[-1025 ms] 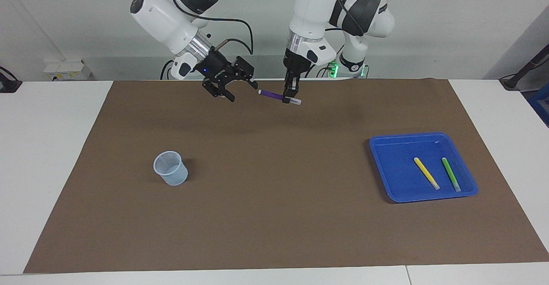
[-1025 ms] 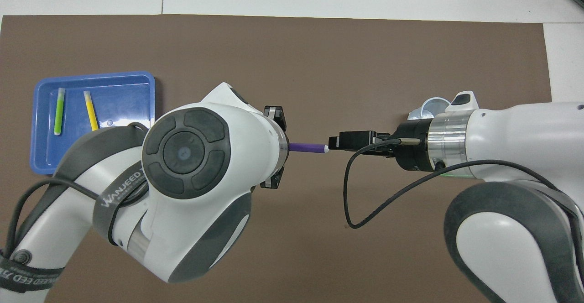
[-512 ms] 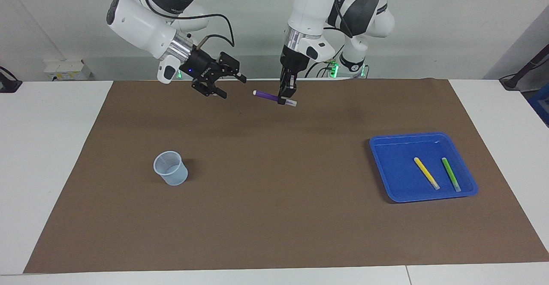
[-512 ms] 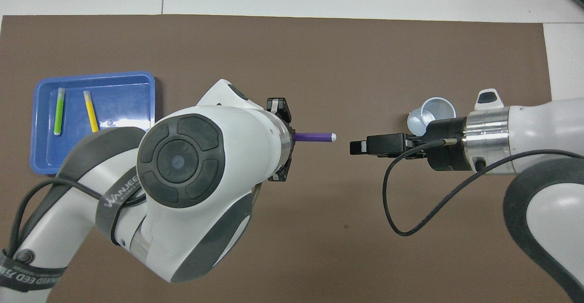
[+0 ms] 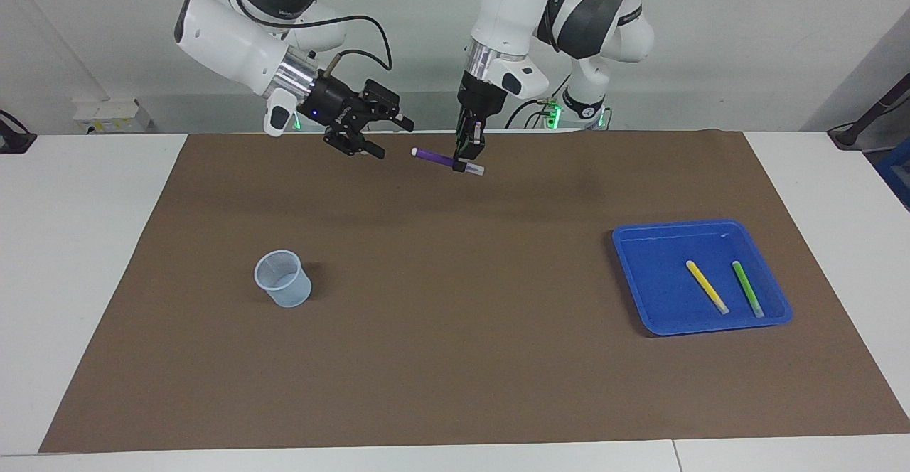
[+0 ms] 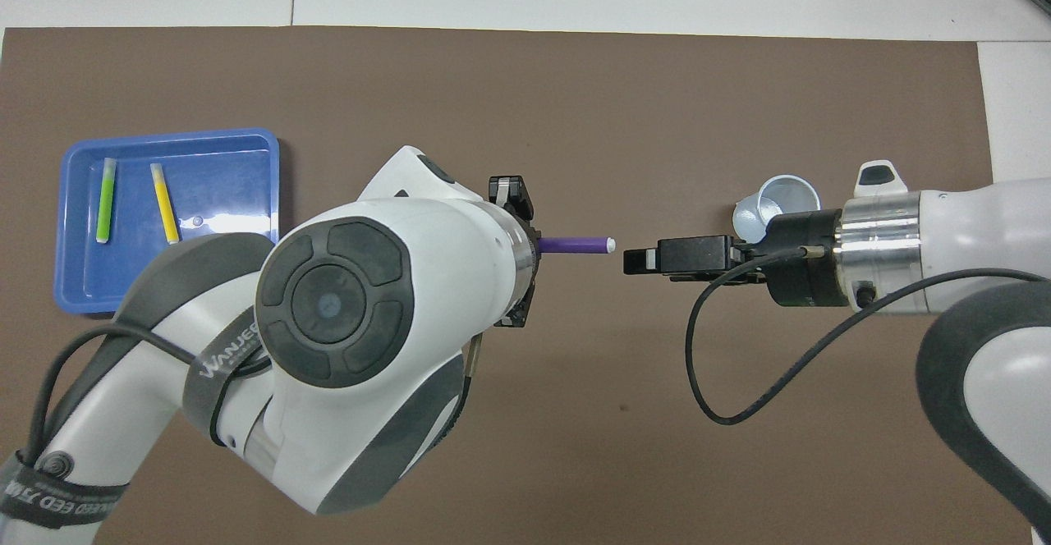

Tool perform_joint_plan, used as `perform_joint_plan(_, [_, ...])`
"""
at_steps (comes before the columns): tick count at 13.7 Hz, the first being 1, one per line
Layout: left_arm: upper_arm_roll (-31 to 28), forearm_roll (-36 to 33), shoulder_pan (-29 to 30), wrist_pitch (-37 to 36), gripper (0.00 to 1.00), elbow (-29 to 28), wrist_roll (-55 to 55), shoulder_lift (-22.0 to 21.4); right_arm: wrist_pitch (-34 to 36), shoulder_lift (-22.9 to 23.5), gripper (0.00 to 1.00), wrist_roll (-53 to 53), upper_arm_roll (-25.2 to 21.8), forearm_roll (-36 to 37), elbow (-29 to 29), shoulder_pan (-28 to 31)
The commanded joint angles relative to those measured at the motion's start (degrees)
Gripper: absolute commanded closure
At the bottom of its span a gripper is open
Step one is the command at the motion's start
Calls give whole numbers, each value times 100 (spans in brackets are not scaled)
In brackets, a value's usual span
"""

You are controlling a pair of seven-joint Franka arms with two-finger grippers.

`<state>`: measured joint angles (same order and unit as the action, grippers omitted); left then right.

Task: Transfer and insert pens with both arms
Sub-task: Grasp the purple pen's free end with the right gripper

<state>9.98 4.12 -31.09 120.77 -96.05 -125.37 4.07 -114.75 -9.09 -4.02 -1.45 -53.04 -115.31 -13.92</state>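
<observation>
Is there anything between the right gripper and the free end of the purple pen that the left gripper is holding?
Nothing: the overhead view shows only bare brown mat between the right gripper and the slim purple marker pen held by the left gripper.

White table (image 5: 85,259), covered by a brown rectangular mat (image 5: 455,358); plain pale grey wall (image 5: 746,31) seen at the far edge; even lighting.

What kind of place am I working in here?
Most likely a robotics lab test bench: a white table with a brown mat, a bare pale wall, and staged props only, a blue tray holding pens and a plastic cup.
</observation>
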Motion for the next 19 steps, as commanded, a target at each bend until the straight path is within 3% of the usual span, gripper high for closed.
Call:
perform_joint_plan(1, [-67, 10, -143, 192, 100, -72, -155, -11, -381, -31, 13, -116, 57, -180, -62, -23])
perform_joint_plan(12, [-67, 10, -249, 465, 100, -89, -286, -3, -777, 259, 28, -99, 57, -268, 79, -339])
perform_joint_plan(19, [-67, 10, -240, 474, 100, -107, -286, -3, -478, 250, 51, -63, 31, -268, 193, -260])
